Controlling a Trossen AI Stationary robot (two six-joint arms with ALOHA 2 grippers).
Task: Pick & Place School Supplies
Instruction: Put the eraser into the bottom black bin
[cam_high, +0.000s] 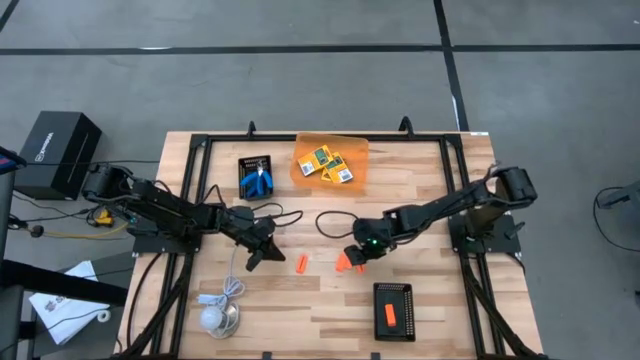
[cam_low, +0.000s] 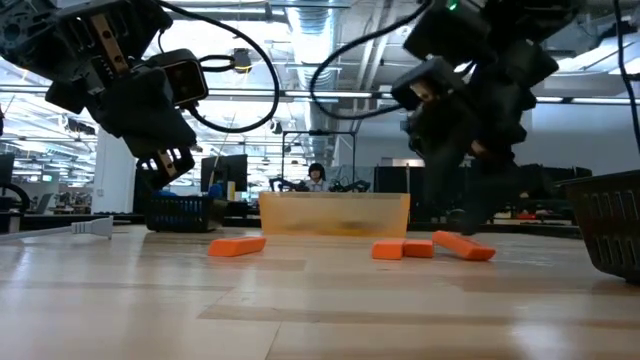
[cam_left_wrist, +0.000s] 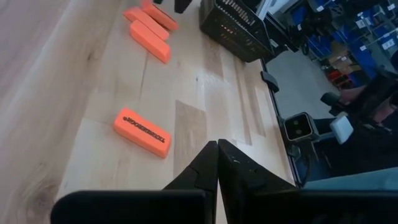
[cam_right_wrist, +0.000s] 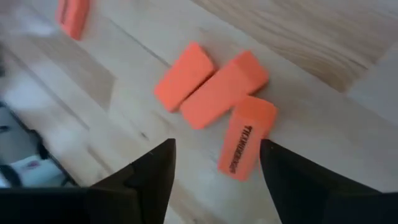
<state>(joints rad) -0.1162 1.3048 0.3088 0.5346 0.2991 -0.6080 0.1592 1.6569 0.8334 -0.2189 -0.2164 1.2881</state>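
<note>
Three orange sticks (cam_right_wrist: 214, 93) lie clustered mid-table beneath the right hand (cam_high: 358, 257), fingers spread.
The left hand (cam_high: 252, 259), fingers pressed together, hovers near a lone stick (cam_high: 301, 264). Scissors (cam_high: 259, 181) fill a far-edge tray (cam_high: 256, 160).

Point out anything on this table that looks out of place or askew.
Four orange sticks lie loose on the bare wood: one alone near the left gripper, three jumbled at odd angles under the open right gripper. Another stick already sits in the black tray. Nothing looks damaged or spilled.
</note>
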